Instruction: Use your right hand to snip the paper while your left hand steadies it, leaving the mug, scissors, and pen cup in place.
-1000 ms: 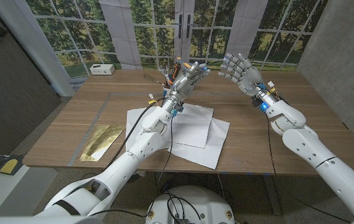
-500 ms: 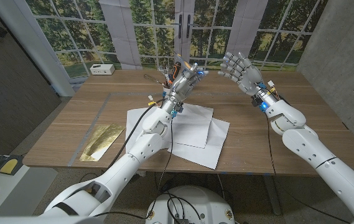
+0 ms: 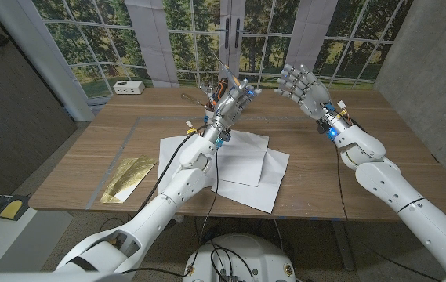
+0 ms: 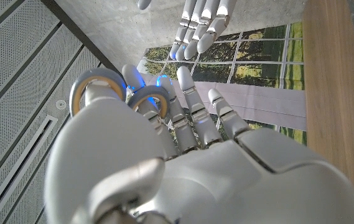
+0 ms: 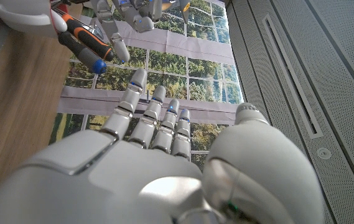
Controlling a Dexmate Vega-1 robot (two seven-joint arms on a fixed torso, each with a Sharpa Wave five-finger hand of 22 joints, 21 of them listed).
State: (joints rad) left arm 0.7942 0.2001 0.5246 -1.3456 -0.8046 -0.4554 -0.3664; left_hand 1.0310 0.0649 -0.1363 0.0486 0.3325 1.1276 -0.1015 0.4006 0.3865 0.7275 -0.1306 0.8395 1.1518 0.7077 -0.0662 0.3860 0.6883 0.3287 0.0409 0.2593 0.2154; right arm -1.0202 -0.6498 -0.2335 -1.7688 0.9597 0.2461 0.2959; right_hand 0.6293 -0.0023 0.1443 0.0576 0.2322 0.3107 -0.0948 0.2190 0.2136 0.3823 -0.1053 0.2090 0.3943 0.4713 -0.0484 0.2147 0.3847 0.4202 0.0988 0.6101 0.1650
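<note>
White paper sheets (image 3: pixel 242 160) lie overlapping on the wooden table (image 3: pixel 81 149), in front of the middle. My left hand (image 3: pixel 233 99) is raised above the table's back part with a pair of scissors in it; the left wrist view shows its back (image 4: pixel 164 155). Just behind it stands the pen cup (image 3: pixel 211 100), mostly hidden, with thin tools sticking out. My right hand (image 3: pixel 301 88) is held up to the right, fingers spread and empty (image 5: pixel 152 162). Orange-and-black handles (image 5: pixel 77 37) show past the right hand's fingers.
A gold foil sheet (image 3: pixel 128 177) lies at the table's left front. A small white box (image 3: pixel 129 88) sits at the back left corner. Cables run along both forearms. Behind the table hangs a backdrop of windows and trees.
My left hand has drifted slightly left and back toward the pen cup. The right hand has stayed almost still.
</note>
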